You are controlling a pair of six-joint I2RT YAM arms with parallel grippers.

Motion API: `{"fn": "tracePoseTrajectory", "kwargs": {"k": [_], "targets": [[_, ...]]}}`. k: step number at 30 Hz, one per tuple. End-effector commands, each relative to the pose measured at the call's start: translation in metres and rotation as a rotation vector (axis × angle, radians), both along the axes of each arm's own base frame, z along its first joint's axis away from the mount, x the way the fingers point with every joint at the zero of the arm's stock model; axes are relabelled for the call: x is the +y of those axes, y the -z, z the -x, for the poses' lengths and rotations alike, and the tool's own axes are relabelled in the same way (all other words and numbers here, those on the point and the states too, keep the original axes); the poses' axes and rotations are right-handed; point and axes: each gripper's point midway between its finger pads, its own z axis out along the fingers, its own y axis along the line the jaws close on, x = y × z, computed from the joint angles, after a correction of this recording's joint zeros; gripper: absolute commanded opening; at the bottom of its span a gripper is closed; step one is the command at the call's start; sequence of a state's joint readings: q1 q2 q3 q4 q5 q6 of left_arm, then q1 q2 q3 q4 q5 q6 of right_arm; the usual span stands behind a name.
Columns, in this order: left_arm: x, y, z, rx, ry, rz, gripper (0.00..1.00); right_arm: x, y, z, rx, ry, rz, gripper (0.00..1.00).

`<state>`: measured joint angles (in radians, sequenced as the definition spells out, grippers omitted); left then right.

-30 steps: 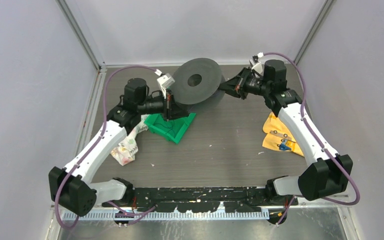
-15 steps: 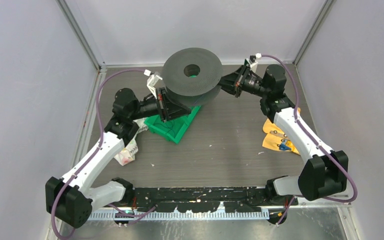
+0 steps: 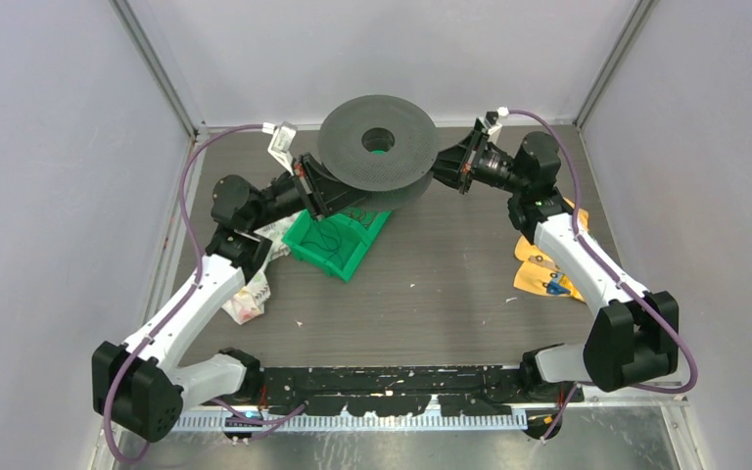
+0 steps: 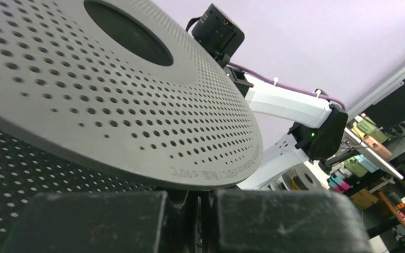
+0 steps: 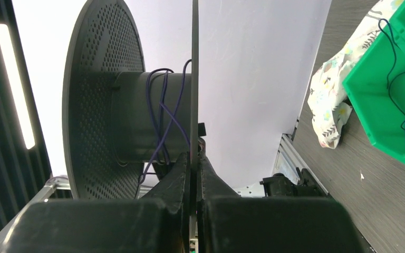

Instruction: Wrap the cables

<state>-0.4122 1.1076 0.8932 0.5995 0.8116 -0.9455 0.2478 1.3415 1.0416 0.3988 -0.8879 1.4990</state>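
A wide black perforated spool (image 3: 352, 162) hangs in the air over the back of the table, its flanges nearly level. My left gripper (image 3: 318, 186) is shut at its left rim, under the upper flange (image 4: 111, 105). My right gripper (image 3: 444, 164) is shut on the edge of one flange (image 5: 194, 79) from the right. A thin dark cable (image 5: 163, 105) lies in a few loose turns round the hub. More thin cable (image 5: 401, 89) loops inside the green bin (image 3: 338, 250) below the spool.
A patterned cloth (image 3: 250, 294) lies left of the green bin. Yellow pieces (image 3: 543, 264) lie at the right beside my right arm. Metal frame rails edge the table at the back and both sides.
The spool has tipped from facing the camera to lying nearly flat. My left wrist has swung up and back with it. Both grips are unchanged.
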Motion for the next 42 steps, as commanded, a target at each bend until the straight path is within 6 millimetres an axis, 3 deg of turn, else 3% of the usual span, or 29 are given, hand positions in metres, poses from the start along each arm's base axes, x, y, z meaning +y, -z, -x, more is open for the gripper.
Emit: {"fn": "tracePoseTrajectory", "kwargs": {"k": [1, 13, 27, 42], "targets": [[0.003, -0.028, 0.0, -0.028, -0.002, 0.02, 0.0, 0.0, -0.028, 0.03, -0.16, -0.078, 0.006, 0.0], [0.025, -0.014, -0.012, -0.049, 0.037, -0.089, 0.0, -0.001, -0.03, 0.051, -0.159, -0.199, -0.008, 0.01], [0.026, -0.013, -0.022, 0.011, 0.245, -0.086, 0.0, -0.005, -0.026, 0.079, -0.227, -0.276, 0.022, 0.01], [0.034, -0.023, -0.043, -0.027, 0.168, -0.028, 0.0, -0.004, -0.016, 0.085, -0.239, -0.304, 0.054, 0.01]]}}
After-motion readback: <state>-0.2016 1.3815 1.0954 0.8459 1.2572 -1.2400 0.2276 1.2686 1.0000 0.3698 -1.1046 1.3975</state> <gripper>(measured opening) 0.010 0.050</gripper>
